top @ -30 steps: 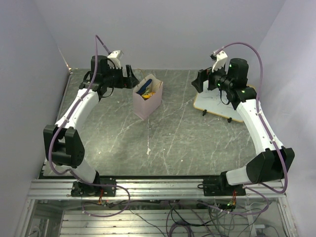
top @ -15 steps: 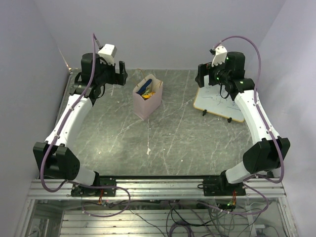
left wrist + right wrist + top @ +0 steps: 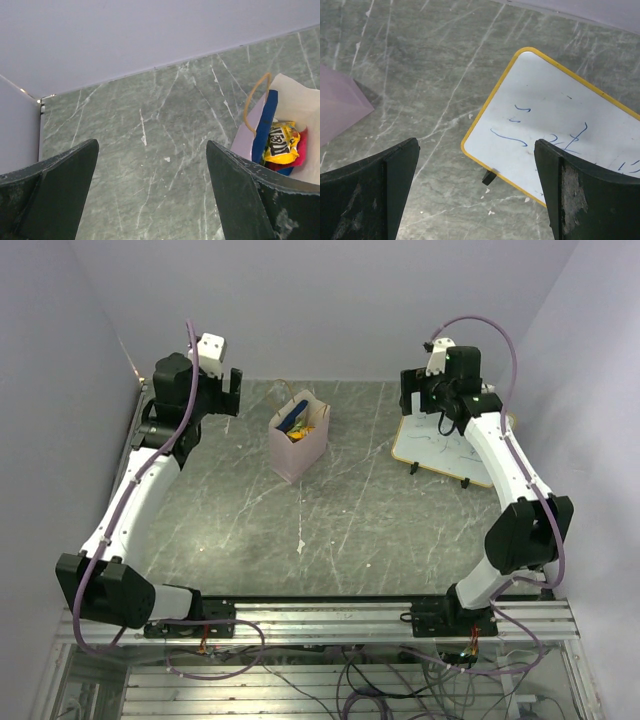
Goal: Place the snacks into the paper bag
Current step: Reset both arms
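Now left claw [image 3: 232, 392] farther from bag [image 3: 292, 452].

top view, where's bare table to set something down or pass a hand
Widest bare patch of table: front and centre, bordered by the paper bag, the whiteboard and the arm bases. A clear lane runs between bag and whiteboard to the back wall. Tighter beside the left gripper near the bag and the right gripper at the whiteboard.

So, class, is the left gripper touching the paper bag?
Apart. The top external view shows a strip of bare table between the open left gripper and the paper bag.
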Robot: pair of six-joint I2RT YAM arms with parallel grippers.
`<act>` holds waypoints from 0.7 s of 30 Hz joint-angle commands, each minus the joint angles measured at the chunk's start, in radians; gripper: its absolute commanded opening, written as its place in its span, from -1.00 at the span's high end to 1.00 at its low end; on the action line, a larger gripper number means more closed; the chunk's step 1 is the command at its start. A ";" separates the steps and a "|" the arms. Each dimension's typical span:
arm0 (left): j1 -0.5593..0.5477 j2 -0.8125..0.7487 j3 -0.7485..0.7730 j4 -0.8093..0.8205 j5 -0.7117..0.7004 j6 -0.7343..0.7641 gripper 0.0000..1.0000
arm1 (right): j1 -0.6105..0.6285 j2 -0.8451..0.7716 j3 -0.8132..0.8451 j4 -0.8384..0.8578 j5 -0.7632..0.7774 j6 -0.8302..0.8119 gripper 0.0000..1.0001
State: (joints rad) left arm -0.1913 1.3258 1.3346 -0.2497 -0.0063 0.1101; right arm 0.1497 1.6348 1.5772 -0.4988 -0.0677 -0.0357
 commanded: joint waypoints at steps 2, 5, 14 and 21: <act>0.007 0.004 0.027 0.010 -0.084 -0.026 -0.99 | -0.006 0.021 0.037 0.059 0.058 0.000 -1.00; 0.007 0.001 0.039 -0.021 -0.091 0.016 -0.99 | -0.006 -0.002 0.027 0.091 0.062 -0.048 -1.00; 0.007 -0.181 -0.168 0.170 -0.173 -0.046 -0.99 | -0.008 -0.097 -0.086 0.112 0.098 -0.030 -1.00; 0.008 -0.243 -0.199 0.144 -0.223 -0.037 -0.99 | -0.006 -0.230 -0.198 0.118 0.154 -0.078 -1.00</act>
State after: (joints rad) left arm -0.1909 1.1206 1.1679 -0.1608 -0.1761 0.0753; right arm 0.1497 1.4960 1.4372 -0.4011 0.0391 -0.0807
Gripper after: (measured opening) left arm 0.997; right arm 0.997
